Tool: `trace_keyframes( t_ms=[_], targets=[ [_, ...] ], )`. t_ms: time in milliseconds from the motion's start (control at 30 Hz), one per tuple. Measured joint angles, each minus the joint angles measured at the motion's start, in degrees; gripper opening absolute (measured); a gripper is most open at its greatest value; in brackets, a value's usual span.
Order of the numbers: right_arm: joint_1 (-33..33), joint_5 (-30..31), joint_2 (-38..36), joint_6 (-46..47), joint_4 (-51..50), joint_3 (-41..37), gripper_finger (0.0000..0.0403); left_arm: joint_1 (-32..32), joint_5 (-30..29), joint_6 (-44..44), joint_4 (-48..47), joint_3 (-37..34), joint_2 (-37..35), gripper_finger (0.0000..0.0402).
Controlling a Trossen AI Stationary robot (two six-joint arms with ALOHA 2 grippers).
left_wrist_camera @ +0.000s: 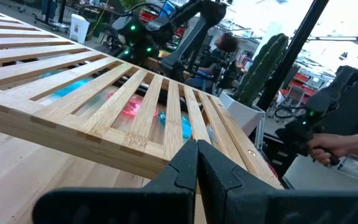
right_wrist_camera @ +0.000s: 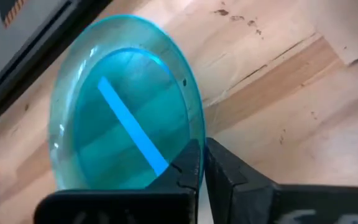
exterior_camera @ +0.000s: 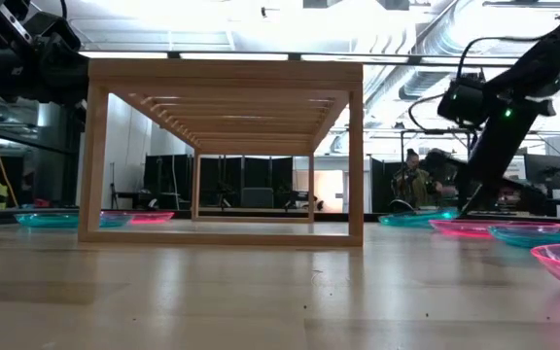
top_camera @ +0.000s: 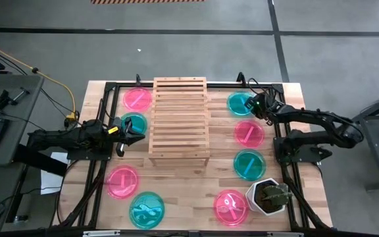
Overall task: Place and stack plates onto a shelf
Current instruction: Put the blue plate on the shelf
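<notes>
On your wooden table (top_camera: 189,191), right gripper (right_wrist_camera: 199,163) pinches only the teal plate's (right_wrist_camera: 120,124) rim; lifting risks slippage.

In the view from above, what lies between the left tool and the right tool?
The light wooden slatted shelf stands between the left tool and the right tool; its top is bare, seen from above.

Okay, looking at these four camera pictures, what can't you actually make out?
- Shelf top: edge-on in the low view.
</notes>
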Motion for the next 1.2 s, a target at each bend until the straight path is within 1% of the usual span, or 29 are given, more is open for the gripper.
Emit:
trace_keyframes(
  t_ms=[200,333,433,533,567,633,767,867,1033,1200],
  targets=[
    [4.0,3.1,-12.2,-2.8,-9.5,3.4,0.0000,0.0,0.0,0.0,0.0,0.0,0.0,0.0000],
    [7.2,6.8,-19.9,-4.0,-11.2,8.3,0.0000,0.0,0.0,0.0,0.0,0.0,0.0,0.0000],
    [10.0,10.1,-22.8,-7.1,-10.7,14.1,0.0000,0.0,0.0,0.0,0.0,0.0,0.0,0.0000],
    [12.9,13.9,-22.1,-11.6,-10.1,21.2,0.0000,0.0,0.0,0.0,0.0,0.0,0.0,0.0000],
    [13.7,14.4,-21.1,-13.3,-9.4,23.4,0.0000,0.0,0.0,0.0,0.0,0.0,0.0,0.0000],
    [15.1,13.7,-18.3,-16.8,-7.0,27.4,0.0000,0.0,0.0,0.0,0.0,0.0,0.0,0.0000],
    [18.0,8.3,-9.1,-21.3,-2.9,34.2,0.0000,0.0,0.0,0.0,0.0,0.0,0.0,0.0000],
    [20.2,5.5,-0.1,-22.6,-0.7,37.9,0.0000,0.0,0.0,0.0,0.0,0.0,0.0,0.0000],
    [21.1,-2.0,13.8,-22.9,3.3,44.0,0.0000,0.0,0.0,0.0,0.0,0.0,0.0,0.0000],
    [20.3,-7.1,22.8,-22.8,5.3,49.9,0.0000,0.0,0.0,0.0,0.0,0.0,0.0,0.0000]
  ],
)
